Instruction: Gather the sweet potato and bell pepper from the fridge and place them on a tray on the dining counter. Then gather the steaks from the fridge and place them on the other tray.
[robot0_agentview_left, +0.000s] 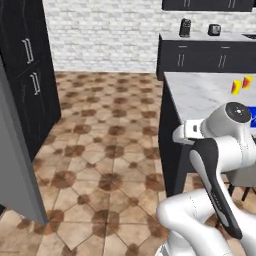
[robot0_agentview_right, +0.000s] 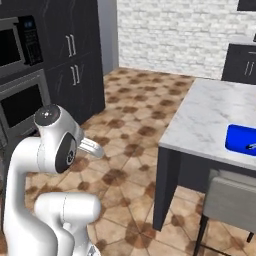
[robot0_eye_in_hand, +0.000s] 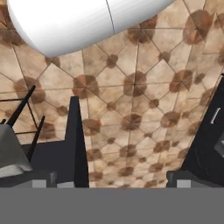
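Note:
My gripper (robot0_eye_in_hand: 113, 180) is open, with nothing between its fingertips (robot0_eye_in_hand: 41, 179), and it looks down at the brown tiled floor. The dining counter (robot0_agentview_left: 200, 95) with its marbled top stands to the right of my folded arm, and its dark base (robot0_eye_in_hand: 74, 144) also appears in the hand view. A blue tray (robot0_agentview_right: 242, 139) lies on the counter's near end. The grey fridge door (robot0_agentview_left: 15, 165) stands open at the far left. Sweet potato, bell pepper and steaks are out of view.
Dark cabinets (robot0_agentview_left: 30, 75) line the left wall, with an oven (robot0_agentview_right: 22, 105) and a microwave (robot0_agentview_right: 15, 45). A grey stool (robot0_agentview_right: 230, 200) stands at the counter. Small yellow and red items (robot0_agentview_left: 240, 85) sit on the marble. Open tiled floor (robot0_agentview_left: 105, 150) lies between fridge and counter.

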